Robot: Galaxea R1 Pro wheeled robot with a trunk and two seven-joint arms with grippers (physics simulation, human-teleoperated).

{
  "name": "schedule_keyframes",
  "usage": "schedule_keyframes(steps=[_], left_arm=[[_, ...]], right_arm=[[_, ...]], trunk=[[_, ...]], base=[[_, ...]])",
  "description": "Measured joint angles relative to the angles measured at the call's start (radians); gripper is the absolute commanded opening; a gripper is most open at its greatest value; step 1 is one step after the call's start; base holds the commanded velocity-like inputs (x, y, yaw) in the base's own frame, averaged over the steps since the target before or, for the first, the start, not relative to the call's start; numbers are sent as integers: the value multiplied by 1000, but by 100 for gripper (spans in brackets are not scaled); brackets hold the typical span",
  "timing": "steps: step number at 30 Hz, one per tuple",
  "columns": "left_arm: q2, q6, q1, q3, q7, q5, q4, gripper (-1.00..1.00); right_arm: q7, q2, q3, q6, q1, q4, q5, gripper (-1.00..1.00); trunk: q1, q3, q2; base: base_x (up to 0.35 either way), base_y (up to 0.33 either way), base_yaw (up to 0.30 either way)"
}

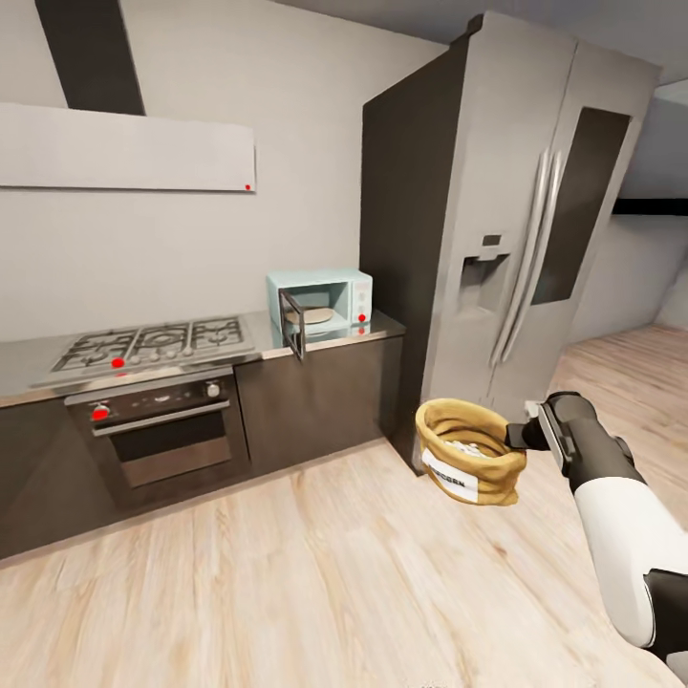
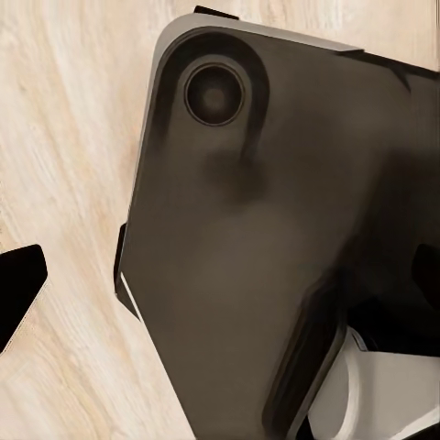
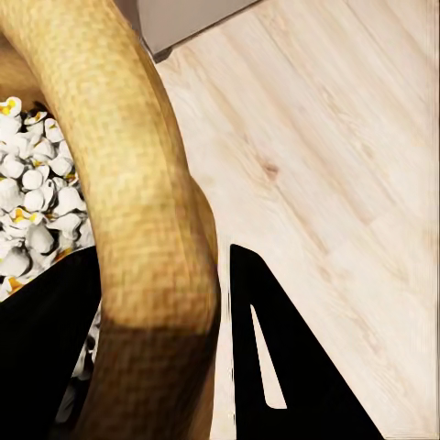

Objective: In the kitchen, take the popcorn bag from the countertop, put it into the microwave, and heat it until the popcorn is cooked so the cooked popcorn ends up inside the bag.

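My right gripper (image 1: 521, 437) is shut on the rolled rim of the tan popcorn bag (image 1: 468, 454) and holds it in the air above the wood floor, in front of the fridge. The bag's white label faces forward. White puffed popcorn (image 3: 32, 192) fills the inside of the bag. In the right wrist view one dark finger (image 3: 252, 357) lies outside the rim (image 3: 137, 183) and the other sits inside. The mint-blue microwave (image 1: 334, 291) stands on the grey countertop (image 1: 382, 330) beside the fridge, its door (image 1: 291, 330) swung open. One black finger (image 2: 18, 284) of my left gripper hangs over the floor.
A tall steel fridge (image 1: 516, 239) stands right of the microwave. The gas hob (image 1: 153, 346) and built-in oven (image 1: 162, 420) are to the left, under a flat white hood (image 1: 124, 148). Light wood floor (image 1: 334, 573) stretches between me and the cabinets. My dark base (image 2: 275, 229) is below the left wrist.
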Motion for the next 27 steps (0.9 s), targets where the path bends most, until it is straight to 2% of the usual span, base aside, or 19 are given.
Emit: schedule_keyframes(steps=[4,16,27], left_arm=[[0,0,0,1,0,0,0,100],[0,0,0,2,1,0,0,100],[0,3,0,-7,1,-11,0,100]], right_arm=[[0,0,0,0,0,0,1,-100],[-1,0,0,0,0,0,2,-100],[-3,0,0,0,0,-2,7,-100]], trunk=[[0,0,0],[0,0,0],[0,0,0]], base=[[0,0,-186],[11,-3,-6],[277,-130,0]])
